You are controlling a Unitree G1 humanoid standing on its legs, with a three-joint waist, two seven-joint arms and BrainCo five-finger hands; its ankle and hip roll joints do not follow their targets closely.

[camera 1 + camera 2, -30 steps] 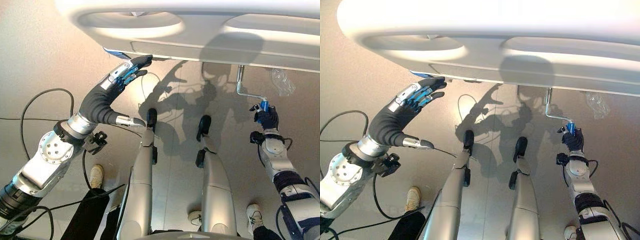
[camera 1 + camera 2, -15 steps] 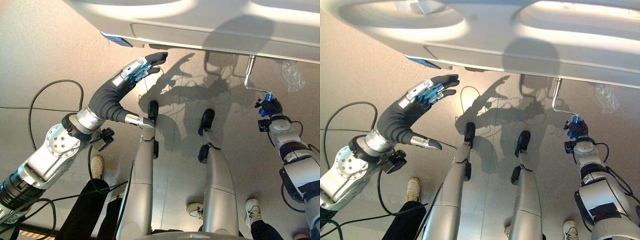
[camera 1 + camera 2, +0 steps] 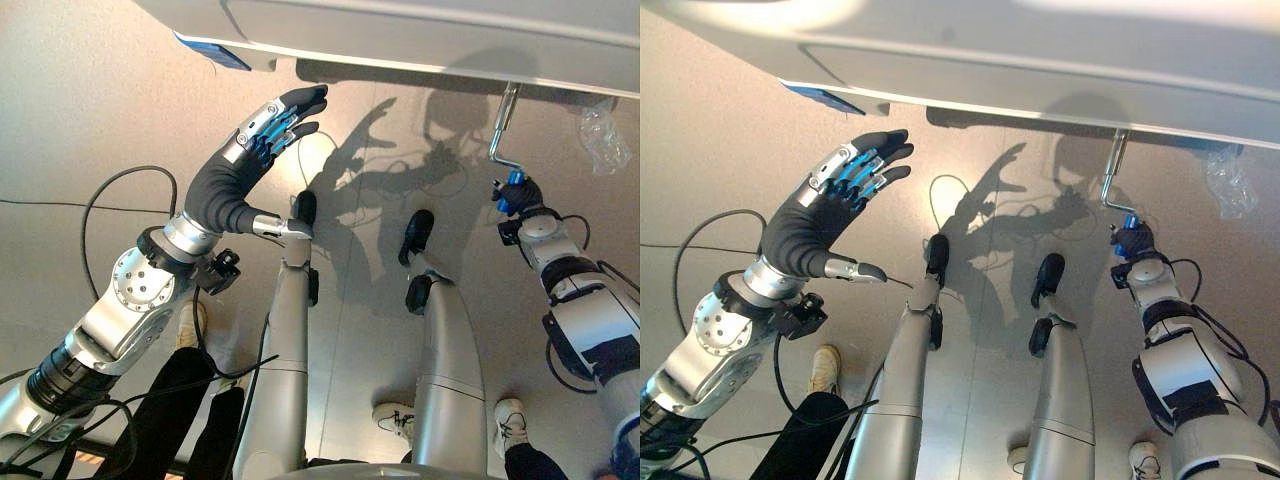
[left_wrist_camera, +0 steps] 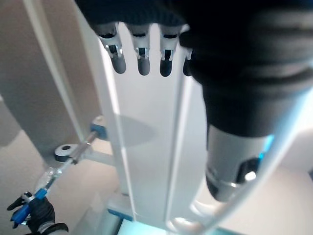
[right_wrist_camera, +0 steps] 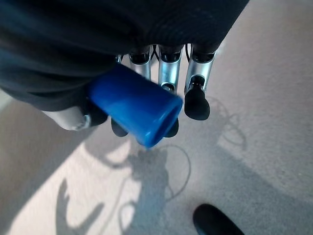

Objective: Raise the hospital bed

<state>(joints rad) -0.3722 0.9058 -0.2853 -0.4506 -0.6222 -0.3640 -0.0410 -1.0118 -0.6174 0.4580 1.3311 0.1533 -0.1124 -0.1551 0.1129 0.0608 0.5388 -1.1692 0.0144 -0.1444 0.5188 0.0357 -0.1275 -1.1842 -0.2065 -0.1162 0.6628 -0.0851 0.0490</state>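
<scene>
right robot hand (image 3: 518, 195) clamped on blue-gripped metal crank handle (image 3: 504, 130) under white plastic hospital bed footboard (image 3: 1040, 70) | left robot hand (image 3: 255, 150) fingers apart, just below footboard

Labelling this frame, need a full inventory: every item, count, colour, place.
hospital bed: 1, white, footboard across the top of the eye views.
crank: 1, silver bent rod, hanging under the bed on the robot's right.
crank handle: 1, blue, inside the right robot hand.
plastic wrap: 1, clear, on the floor right of the crank.
person's shoes: pale, low near the robot.
left robot hand: open, raised below the bed edge, touching nothing.
right robot hand: curled round the crank handle.
</scene>
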